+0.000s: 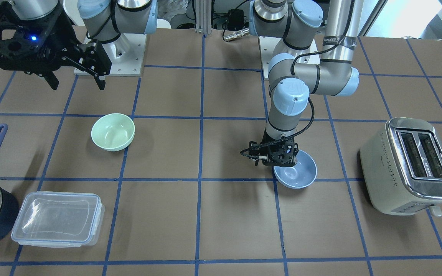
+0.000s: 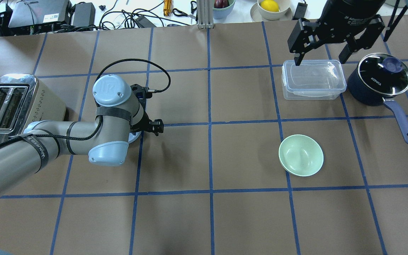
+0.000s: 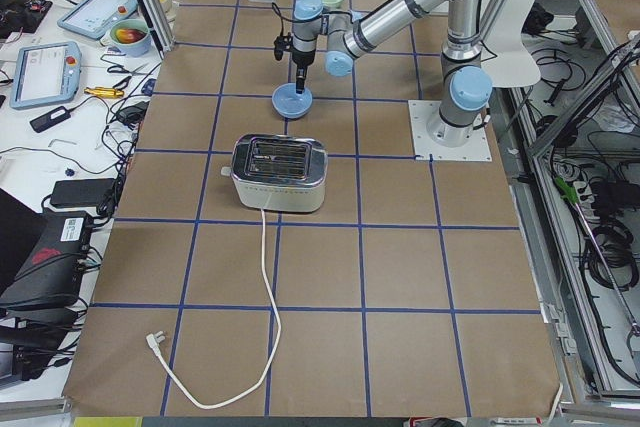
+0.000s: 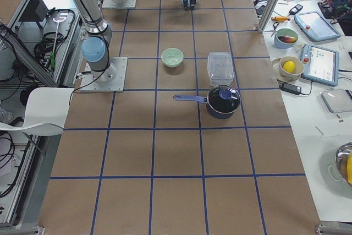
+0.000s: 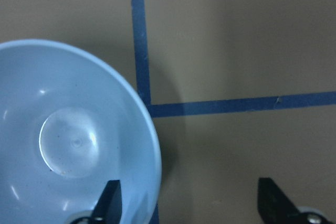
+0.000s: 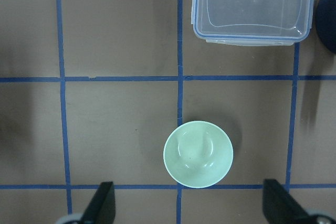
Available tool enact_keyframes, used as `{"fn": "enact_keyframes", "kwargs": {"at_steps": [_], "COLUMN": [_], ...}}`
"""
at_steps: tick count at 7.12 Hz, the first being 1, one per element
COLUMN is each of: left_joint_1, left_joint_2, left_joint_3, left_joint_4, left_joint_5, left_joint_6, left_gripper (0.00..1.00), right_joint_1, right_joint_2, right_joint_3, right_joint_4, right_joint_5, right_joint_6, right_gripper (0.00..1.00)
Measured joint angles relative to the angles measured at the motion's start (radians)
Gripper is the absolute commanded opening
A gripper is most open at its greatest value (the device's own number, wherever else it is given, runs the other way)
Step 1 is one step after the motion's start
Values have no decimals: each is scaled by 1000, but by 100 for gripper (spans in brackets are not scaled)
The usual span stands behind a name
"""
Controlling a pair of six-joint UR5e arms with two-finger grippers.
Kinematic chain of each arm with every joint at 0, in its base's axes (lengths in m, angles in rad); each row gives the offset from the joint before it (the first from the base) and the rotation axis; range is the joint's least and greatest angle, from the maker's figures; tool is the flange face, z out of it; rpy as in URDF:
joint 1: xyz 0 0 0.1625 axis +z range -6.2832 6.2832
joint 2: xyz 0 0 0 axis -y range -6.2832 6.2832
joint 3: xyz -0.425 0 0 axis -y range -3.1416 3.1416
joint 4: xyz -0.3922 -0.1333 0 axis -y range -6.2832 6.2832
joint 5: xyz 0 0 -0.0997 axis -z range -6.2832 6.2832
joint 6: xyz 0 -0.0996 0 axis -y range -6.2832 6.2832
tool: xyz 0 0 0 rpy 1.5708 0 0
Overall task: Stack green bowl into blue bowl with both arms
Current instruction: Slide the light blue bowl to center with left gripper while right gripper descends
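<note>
Glossy light-blue round bowl [image 5: 73,140]: your left claw [image 5: 190,192] straddles its rim, spread for a pinch; right claw [image 6: 186,198] spread high near pale-green round bowl [image 6: 198,154].

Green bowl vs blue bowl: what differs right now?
Colour: green bowl mint, blue bowl sky-blue.
Contact: the left hand straddles the blue bowl's rim, open; no hand is at the green bowl.
Place: green bowl near the clear container, blue bowl near the toaster.
Shared: both upright, empty, similar size.
</note>
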Motion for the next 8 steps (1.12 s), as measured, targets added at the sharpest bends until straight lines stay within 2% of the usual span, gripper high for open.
{"fn": "enact_keyframes", "kwargs": {"at_steps": [2, 4, 6, 8], "left_joint_1": [-14, -56, -147, -282], "left_joint_2": [-10, -14, -37, -102], "left_joint_3": [5, 60, 150, 247], "left_joint_4": [16, 14, -30, -56], "left_joint_5": [35, 76, 83, 72], "left_joint_6": [1, -85, -243, -447], "left_gripper": [0, 0, 0, 0], "right_joint_1": [-61, -164, -212, -264], "right_joint_2": [6, 2, -1, -2], "right_joint_3": [44, 156, 300, 449], "right_joint_4": [1, -24, -136, -267], "right_joint_5": [-4, -9, -16, -15], "right_joint_6": [-75, -179, -238, -285], "right_gripper": [96, 95, 95, 95]}}
